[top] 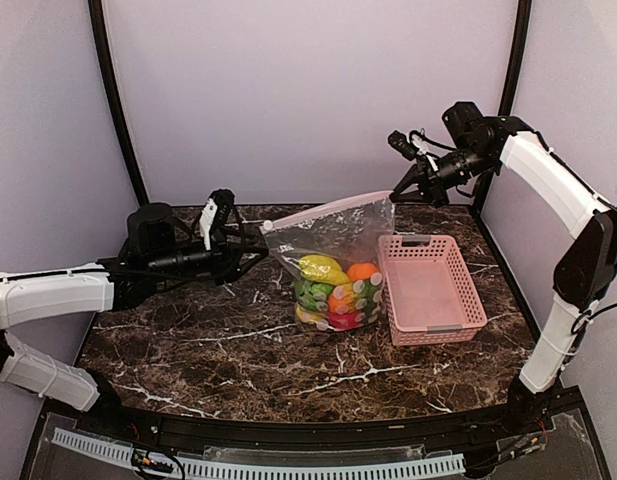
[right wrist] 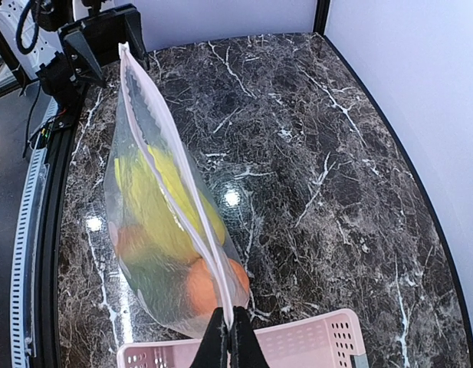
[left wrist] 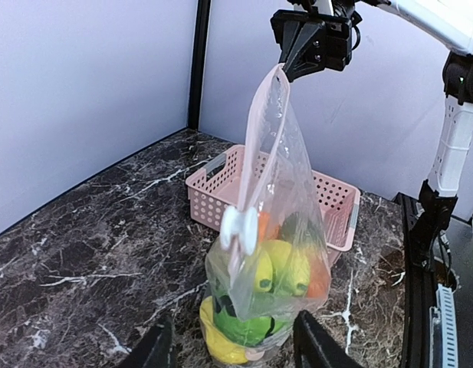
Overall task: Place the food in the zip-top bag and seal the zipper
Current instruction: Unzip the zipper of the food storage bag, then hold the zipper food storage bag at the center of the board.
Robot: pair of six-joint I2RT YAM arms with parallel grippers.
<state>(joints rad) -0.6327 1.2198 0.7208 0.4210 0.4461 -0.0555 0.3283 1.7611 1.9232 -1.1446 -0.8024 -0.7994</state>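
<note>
The zip-top bag (top: 338,235) hangs in the middle of the table with the food (top: 333,290) inside: banana, orange, green and red pieces. Its bottom rests on the marble. My right gripper (top: 396,192) is shut on the far end of the zipper (top: 323,210) and holds that corner high; in the right wrist view the fingers (right wrist: 221,345) pinch the strip (right wrist: 167,176). The white slider tab (left wrist: 240,228) sits at the strip's low near end. My left gripper (left wrist: 236,349) is open and empty, its fingers just left of the bag's upper left corner, short of the slider.
The pink slatted basket (top: 388,290) stands empty just right of the bag, touching or nearly touching it. It shows behind the bag in the left wrist view (left wrist: 213,188). Grey walls close off the back and sides. Dark marble lies in front of the bag.
</note>
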